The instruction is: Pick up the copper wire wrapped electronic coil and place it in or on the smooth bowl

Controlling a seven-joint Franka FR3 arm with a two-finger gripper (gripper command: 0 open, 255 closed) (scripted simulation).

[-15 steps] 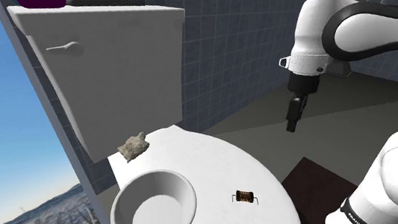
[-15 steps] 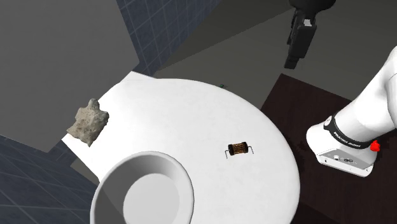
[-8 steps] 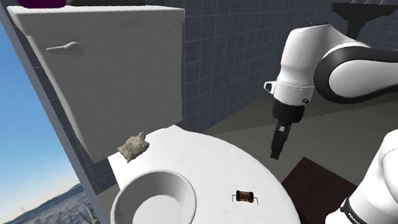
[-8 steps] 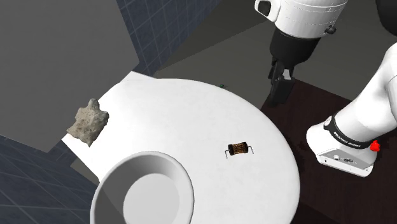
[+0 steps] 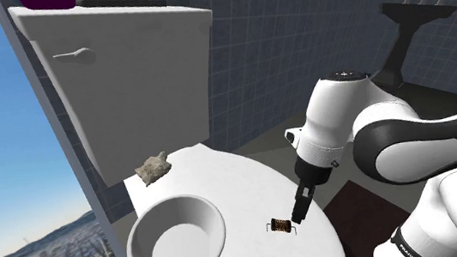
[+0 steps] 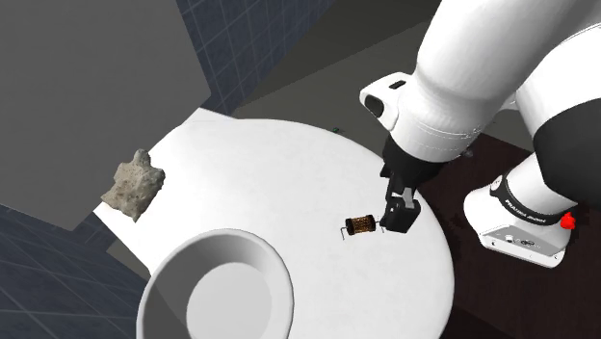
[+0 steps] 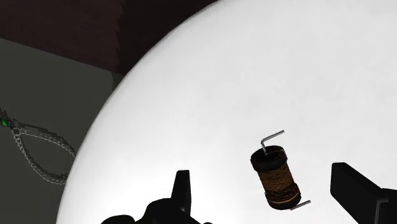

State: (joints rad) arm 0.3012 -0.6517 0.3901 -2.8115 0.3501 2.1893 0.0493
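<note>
My gripper (image 7: 261, 173) stands wide open, holding nothing. The copper-wound coil (image 7: 275, 178) lies on the white round top (image 7: 210, 95), between my fingers (image 7: 356, 184), untouched. Risk: it lies skewed; closing may roll it aside or snag a wire lead.

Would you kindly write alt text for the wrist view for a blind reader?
A brown copper-wound coil with bent wire leads lies on a round white surface, between the open black gripper's fingers, which do not touch it.
</note>
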